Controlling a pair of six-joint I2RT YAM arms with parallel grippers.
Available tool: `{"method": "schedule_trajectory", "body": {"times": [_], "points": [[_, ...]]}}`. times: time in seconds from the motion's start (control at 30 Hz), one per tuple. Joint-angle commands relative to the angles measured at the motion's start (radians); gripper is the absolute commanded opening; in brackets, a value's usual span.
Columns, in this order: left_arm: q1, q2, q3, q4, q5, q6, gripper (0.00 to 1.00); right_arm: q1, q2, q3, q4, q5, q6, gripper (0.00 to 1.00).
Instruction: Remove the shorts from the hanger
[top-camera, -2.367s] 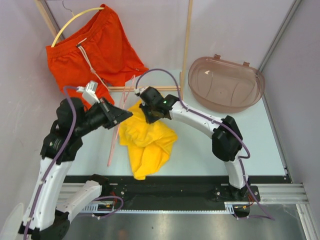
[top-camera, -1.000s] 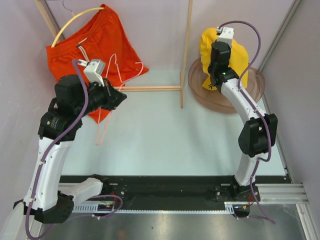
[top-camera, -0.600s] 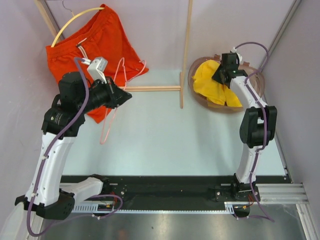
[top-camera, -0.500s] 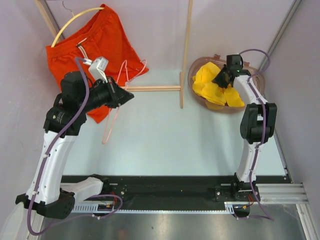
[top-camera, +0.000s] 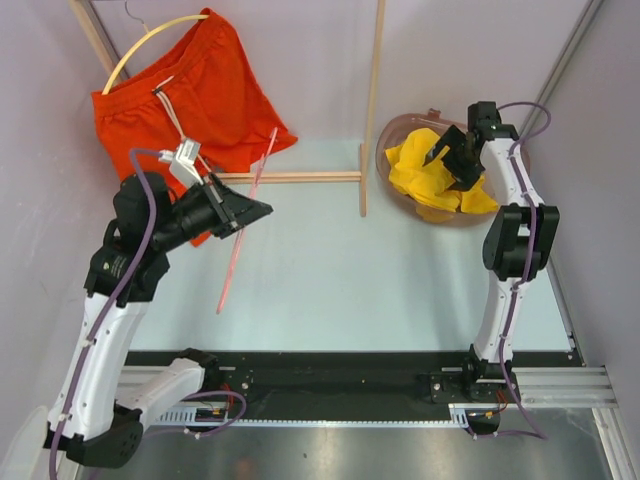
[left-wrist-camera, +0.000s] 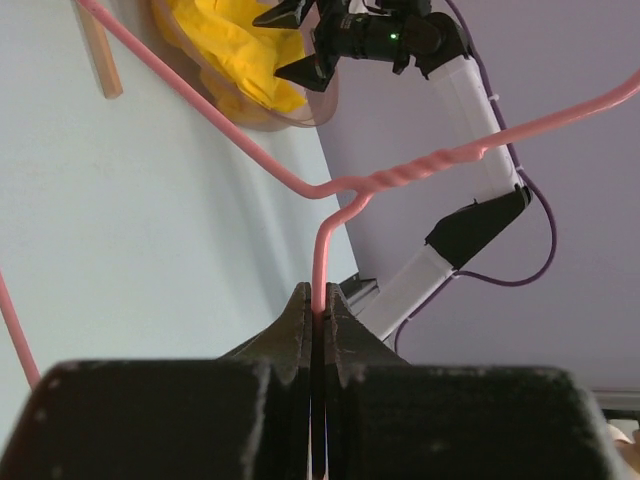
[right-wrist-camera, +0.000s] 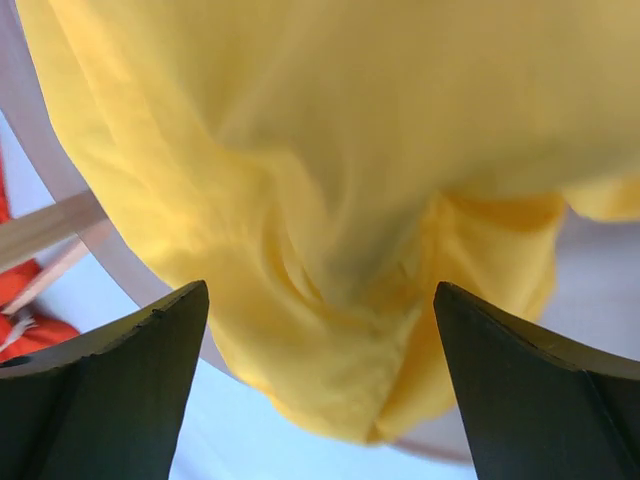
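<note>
Top view: left gripper (top-camera: 262, 211) is clamped shut on a bare pink wire hanger (top-camera: 236, 262), which hangs slanted over the table's left half, top end near the wooden rack (top-camera: 372, 100). Right gripper (top-camera: 452, 156) hovers over the translucent basket (top-camera: 386, 140) at the table's far right corner, jaws apart. Yellow shorts (top-camera: 420, 172) lie bunched inside the basket, off the hanger. Orange-red shorts (top-camera: 205, 95) hang on a yellow hanger (top-camera: 150, 45) at the far left corner, so that pair is not done.

Left wrist: left gripper (left-wrist-camera: 318, 318) pinches only one thin shoulder wire of the pink hanger (left-wrist-camera: 400, 178); nothing on the hanger. Yellow shorts (left-wrist-camera: 235, 60) and basket (left-wrist-camera: 322, 108) show beyond.

Right wrist: right gripper (right-wrist-camera: 318, 300) is spread wide, holding nothing; yellow shorts (right-wrist-camera: 330, 150) sit just below, basket rim (right-wrist-camera: 70, 190) at left.

Risks, as I judge them: the hanger could pivot in that thin pinch and snag the rack or the orange-red shorts. Yellow cloth near the rim could slide out, or catch a finger if the right arm lifts.
</note>
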Motion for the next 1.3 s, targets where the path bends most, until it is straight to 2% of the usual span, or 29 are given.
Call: {"method": "schedule_trajectory", "body": {"times": [0.0, 0.13, 0.2, 0.43, 0.47, 0.5, 0.57, 0.67, 0.83, 0.87, 1.07, 1.27], "points": [[0.005, -0.065, -0.069, 0.101, 0.006, -0.148, 0.0, 0.067, -0.157, 0.061, -0.182, 0.216, -0.058, 1.0], [0.005, -0.099, -0.105, 0.116, -0.025, -0.189, 0.0, 0.167, -0.315, 0.018, -0.26, 0.384, -0.089, 1.0], [0.005, -0.112, -0.127, 0.118, -0.045, -0.197, 0.0, 0.226, -0.377, -0.068, -0.262, 0.454, -0.1, 1.0], [0.0, -0.099, -0.175, 0.143, -0.08, -0.192, 0.0, 0.598, -0.671, -0.416, -0.222, 0.614, -0.149, 1.0], [0.0, -0.087, -0.172, 0.147, -0.083, -0.183, 0.0, 0.694, -0.702, -0.454, -0.214, 0.622, -0.147, 1.0], [-0.001, -0.076, -0.17, 0.156, -0.092, -0.18, 0.0, 0.733, -0.745, -0.531, -0.205, 0.617, -0.144, 1.0], [-0.009, -0.034, -0.161, 0.198, -0.097, -0.169, 0.0, 0.828, -0.779, -0.582, -0.217, 0.597, -0.1, 1.0], [-0.024, 0.053, -0.092, 0.225, -0.121, -0.131, 0.0, 0.89, -0.831, -0.668, -0.21, 0.535, -0.069, 1.0], [-0.058, 0.24, 0.104, 0.23, -0.213, -0.036, 0.0, 0.899, -0.933, -0.706, -0.207, 0.49, -0.026, 1.0], [-0.06, 0.28, 0.182, 0.236, -0.223, -0.009, 0.0, 0.895, -0.95, -0.706, -0.208, 0.475, -0.026, 1.0], [-0.061, 0.509, 0.475, 0.238, -0.302, 0.096, 0.0, 0.794, -1.064, -0.708, -0.21, 0.346, -0.026, 1.0], [-0.06, 0.726, 0.727, 0.221, -0.341, 0.171, 0.0, 0.731, -1.133, -0.706, -0.184, 0.294, -0.077, 1.0]]}}
